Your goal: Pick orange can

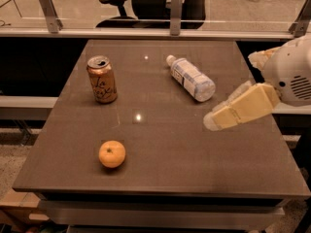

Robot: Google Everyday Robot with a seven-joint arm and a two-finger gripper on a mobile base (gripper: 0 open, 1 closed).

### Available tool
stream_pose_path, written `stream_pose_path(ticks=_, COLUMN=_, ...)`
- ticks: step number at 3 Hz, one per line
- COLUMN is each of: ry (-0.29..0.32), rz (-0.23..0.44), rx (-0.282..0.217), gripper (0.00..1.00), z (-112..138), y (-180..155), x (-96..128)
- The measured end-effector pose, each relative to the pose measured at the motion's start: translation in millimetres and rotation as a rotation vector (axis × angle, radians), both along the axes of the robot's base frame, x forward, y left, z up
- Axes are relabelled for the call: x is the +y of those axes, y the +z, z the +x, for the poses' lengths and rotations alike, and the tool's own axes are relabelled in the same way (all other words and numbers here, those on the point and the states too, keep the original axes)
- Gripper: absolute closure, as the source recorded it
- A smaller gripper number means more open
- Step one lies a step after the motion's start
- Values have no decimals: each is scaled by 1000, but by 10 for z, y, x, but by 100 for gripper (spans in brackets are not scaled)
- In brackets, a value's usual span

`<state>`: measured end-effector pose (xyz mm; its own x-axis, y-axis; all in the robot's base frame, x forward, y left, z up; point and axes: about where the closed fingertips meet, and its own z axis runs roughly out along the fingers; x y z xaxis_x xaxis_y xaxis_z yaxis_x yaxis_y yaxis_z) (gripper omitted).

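Copper-orange metal drink can (102, 79) stands upright far left on the dark worktop (160, 178). Cream tool (217, 120) hovers right, fully open; best travel left, clearing the clear plastic bottle (192, 78).

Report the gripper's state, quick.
Gripper: above the right side of the table, well apart from the orange can; fully open.

Open tabletop (160, 135) between right-side hand (218, 119) and can (102, 80); bottle (192, 77) lies alongside.
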<state>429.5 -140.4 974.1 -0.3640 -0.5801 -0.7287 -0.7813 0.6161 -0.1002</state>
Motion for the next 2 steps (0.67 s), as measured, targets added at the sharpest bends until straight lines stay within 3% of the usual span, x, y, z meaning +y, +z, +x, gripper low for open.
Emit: stream_pose_path(ticks=2, ry=-78, rz=71, rx=-110, gripper=0, z=31, y=-185, x=279)
